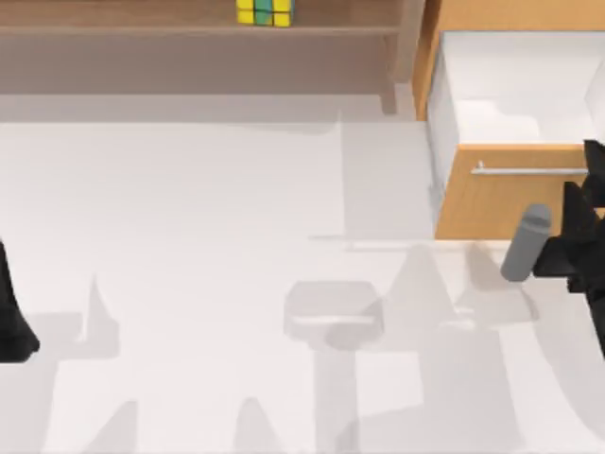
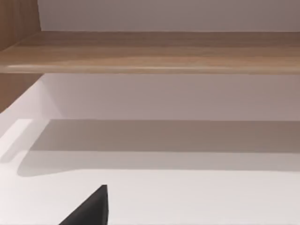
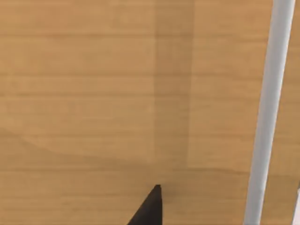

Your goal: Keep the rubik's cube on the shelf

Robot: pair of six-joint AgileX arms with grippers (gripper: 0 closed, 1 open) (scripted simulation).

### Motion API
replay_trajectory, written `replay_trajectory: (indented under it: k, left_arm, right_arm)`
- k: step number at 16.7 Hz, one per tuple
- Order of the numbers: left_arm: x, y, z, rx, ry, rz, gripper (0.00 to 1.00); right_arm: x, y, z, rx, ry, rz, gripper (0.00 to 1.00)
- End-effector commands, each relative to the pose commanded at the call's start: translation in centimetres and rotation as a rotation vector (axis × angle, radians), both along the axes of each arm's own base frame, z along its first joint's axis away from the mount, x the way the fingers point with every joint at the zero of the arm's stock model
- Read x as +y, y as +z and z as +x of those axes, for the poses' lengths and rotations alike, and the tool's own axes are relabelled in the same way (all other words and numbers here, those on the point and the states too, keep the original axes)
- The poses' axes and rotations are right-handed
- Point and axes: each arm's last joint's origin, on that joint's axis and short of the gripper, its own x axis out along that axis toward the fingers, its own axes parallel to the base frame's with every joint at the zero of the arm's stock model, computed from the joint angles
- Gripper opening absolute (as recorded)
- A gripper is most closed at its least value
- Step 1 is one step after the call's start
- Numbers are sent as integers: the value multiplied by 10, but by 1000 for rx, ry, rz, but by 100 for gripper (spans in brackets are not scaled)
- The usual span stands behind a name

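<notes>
We see the rubik's cube (image 1: 265, 11) sitting on the shelf (image 1: 170, 33), on its top board at the back of the tabletop (image 1: 208, 227), well left of the shelf's upright side post (image 1: 405, 52). Cube shows yellow and green squares w/ dark grid lines.

Just right of that post is the orange-wood drawer (image 1: 492, 203), pulled out, white inside, silver bar handle (image 1: 529, 171) across its front.

Our right gripper (image 1: 579, 248) is at the drawer front, at the handle's right end, w/ a grey cylinder part (image 1: 526, 242) sticking out toward the shelf side. Right wrist view looks straight at the drawer's wood face (image 3: 117, 93) and the handle (image 3: 267, 112) (very close up); a dark fingertip (image 3: 151, 208) pokes in. Jaws: we can't tell if wide or narrow.

Our left arm (image 1: 11, 312) is parked well in front of the shelf, at the tabletop's left edge. Its wrist view faces the shelf board (image 2: 150, 51). Jaws there: can't tell either.
</notes>
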Motion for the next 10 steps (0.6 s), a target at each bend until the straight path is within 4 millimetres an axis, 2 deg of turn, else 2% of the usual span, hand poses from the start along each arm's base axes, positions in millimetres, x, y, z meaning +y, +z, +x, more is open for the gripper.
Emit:
replay_trajectory:
  k: [6,10]
  left_arm:
    - [0,0,0,0,0,0,100]
    - [0,0,0,0,0,0,100]
  right_arm:
    - [0,0,0,0,0,0,2]
    - [0,0,0,0,0,0,0]
